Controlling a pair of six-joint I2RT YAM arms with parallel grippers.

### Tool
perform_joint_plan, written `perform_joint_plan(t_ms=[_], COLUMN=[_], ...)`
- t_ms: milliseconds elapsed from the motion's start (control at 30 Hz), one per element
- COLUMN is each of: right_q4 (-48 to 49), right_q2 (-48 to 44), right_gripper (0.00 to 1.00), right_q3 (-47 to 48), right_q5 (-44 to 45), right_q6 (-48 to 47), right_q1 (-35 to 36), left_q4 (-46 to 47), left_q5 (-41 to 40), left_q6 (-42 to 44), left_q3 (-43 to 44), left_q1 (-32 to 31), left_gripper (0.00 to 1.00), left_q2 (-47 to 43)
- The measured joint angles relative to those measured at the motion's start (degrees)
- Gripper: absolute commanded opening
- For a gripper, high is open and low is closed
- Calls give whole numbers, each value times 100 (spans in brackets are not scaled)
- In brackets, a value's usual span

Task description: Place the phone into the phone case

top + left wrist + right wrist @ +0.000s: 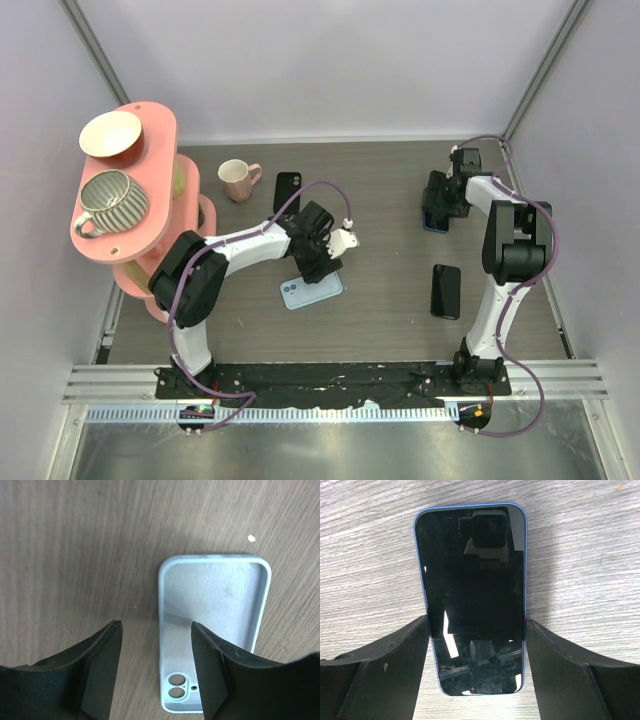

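A: Item one, the phone [472,595]?
B: Lying screen-up on the surface [580,555], far right. The right tool [476,622] is bracketing its long edges, likely for a sideways pinch. Whether it is gripping yet, I cannot tell.
A: Item two, the phone case [215,595]?
B: Light-blue, lying hollow-up, well apart from the phone. The left tool [156,627] is hanging over it, jaws apart, straddling one long wall, seemingly to steady it.
A: Sundries?
B: A black case [287,186] sitting beside a pink mug [238,180]. A black slab [446,291] lying beside the carrying route, not across it.
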Motion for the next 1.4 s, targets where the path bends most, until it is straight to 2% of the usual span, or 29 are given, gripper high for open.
perform_joint_plan(t_ms=[233, 333, 367, 433, 467, 600, 833, 967, 1133, 1167, 1233, 1267, 1333, 1367, 1400], right_q4=[2, 2, 2, 2, 2, 2, 4, 2, -111, -133, -192, -227, -254, -264, -286], right_q2=[0, 0, 0, 0, 0, -2, -2, -2, -2, -9, -28, -39, -83, -122, -173], right_gripper=[59, 59, 60, 60, 59, 59, 58, 57, 57, 57, 57, 56, 55, 55, 54], right_q3=[0, 0, 0, 0, 0, 0, 0, 2, 35, 35, 33, 26, -24, -85, -142], right_q5=[0, 0, 0, 0, 0, 0, -4, 4, 57, 70, 66, 59, 55, 61, 63], right_q6=[2, 2, 2, 2, 4, 9, 63, 74, 92, 94, 120, 144, 199, 229, 267], right_q1=[0, 0, 0, 0, 0, 0, 2, 50, 146, 181, 251, 282, 354, 398, 444], left_q4=[-33, -9, -4, 0, 2, -92, -634, -551, 144, 260, 404, 407, 428, 448, 461], left_q5=[50, -11, -33, -66, -107, -420, -780, -863, -964, -994, -1128, -1202, -1340, -1373, -1394], left_q6=[-83, -107, -136, -232, -258, -782, -3034, -4802, -6745, -7062, -7608, -7761, -8089, -8220, -8330], left_q3=[-214, -214, -214, -214, -212, -35, 1110, 955, 199, 61, -105, -116, -116, -116, -118], left_q1=[-2, -2, -4, -4, -2, -2, -37, -116, -116, -125, -168, -197, -295, -348, -396], left_gripper=[57, 42, 30, 12, 0, 0, 0, 0, 0, 0, 8, 22, 36, 54, 67], left_q2=[-31, -31, -31, -31, -31, 28, 774, 824, 400, 319, 221, 212, 212, 201, 175])
